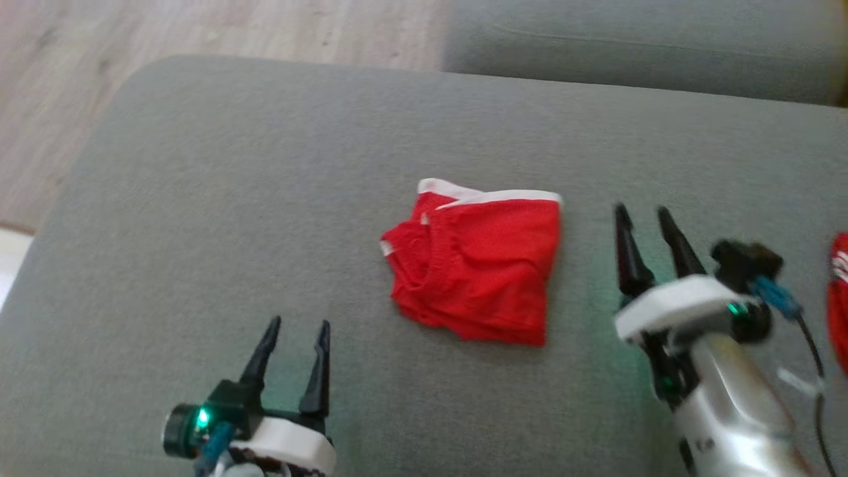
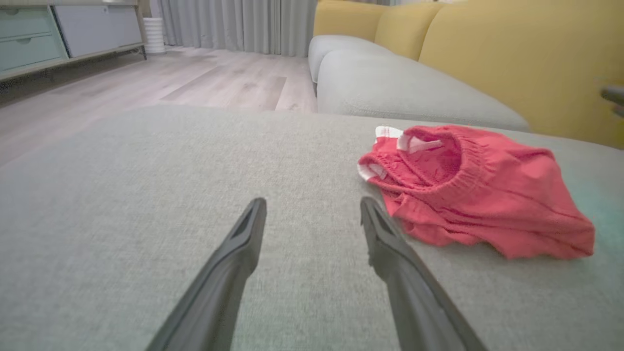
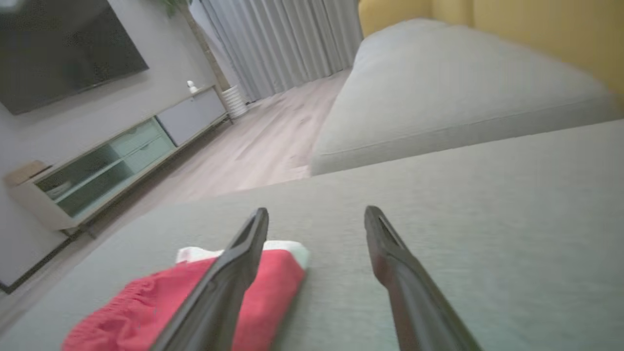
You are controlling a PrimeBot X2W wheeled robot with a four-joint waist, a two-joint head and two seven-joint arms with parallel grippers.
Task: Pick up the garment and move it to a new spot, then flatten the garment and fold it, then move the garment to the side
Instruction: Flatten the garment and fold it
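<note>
Red shorts (image 1: pixel 474 265) sit folded mid-frame on the grey sofa cushion (image 1: pixel 199 199), right jaws spread empty just to their right, left jaws spread empty at lower left. I'd pinch all layers at one edge so sliding them aside doesn't undo the fold.

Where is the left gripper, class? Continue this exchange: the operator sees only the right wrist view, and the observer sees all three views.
Observer: In the head view the left gripper is at the lower left, open and holding nothing, well apart from the red garment.
Operator: My left finger overlaps the garment. Is it touching?
Observer: No. The head view shows the right gripper open beside the garment's right edge, with a strip of grey cushion between them.
Operator: Is anything else nearby?
Observer: Another red item lies at the head view's right edge, beyond the right arm.
</note>
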